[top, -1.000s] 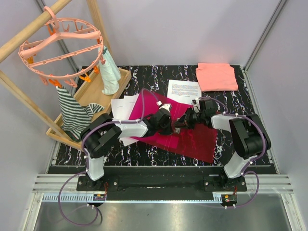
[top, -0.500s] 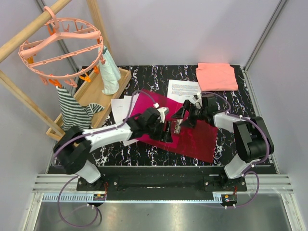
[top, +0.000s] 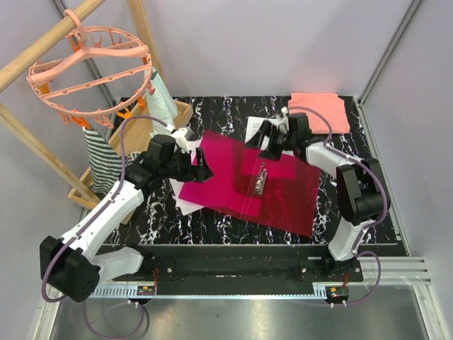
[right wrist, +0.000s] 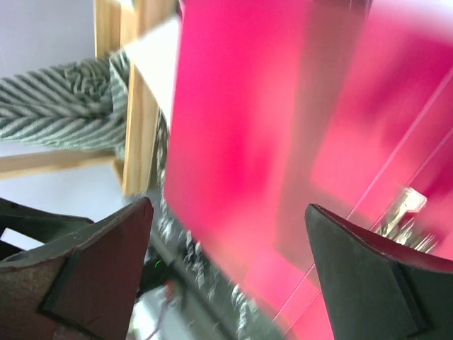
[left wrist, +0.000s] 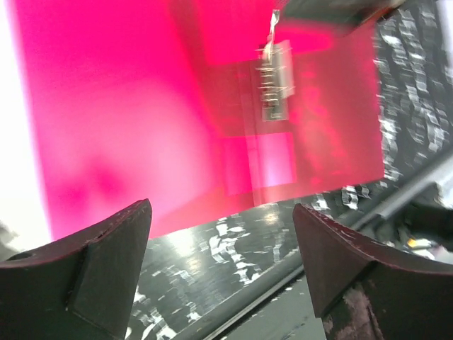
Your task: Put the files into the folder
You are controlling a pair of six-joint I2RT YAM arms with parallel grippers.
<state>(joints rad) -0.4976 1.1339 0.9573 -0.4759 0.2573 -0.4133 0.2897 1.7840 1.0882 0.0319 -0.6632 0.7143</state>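
Item: folder [top: 226,180], open flat on tabletop [top: 226,113], clip [top: 260,179] exposed. Files [top: 184,206] poke out beneath its left edge. Left fingers [left wrist: 99,262], right fingers [right wrist: 92,262]: wide, empty. Advice: pinch 1 sheet's edge; slide inward.

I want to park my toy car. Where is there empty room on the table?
Bare marble table shows at the far edge, right of the wooden tray, and along the near edge before the open folder. The middle is crowded.

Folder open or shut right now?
Open. The folder lies spread flat, both halves showing, its inner metal clip exposed.
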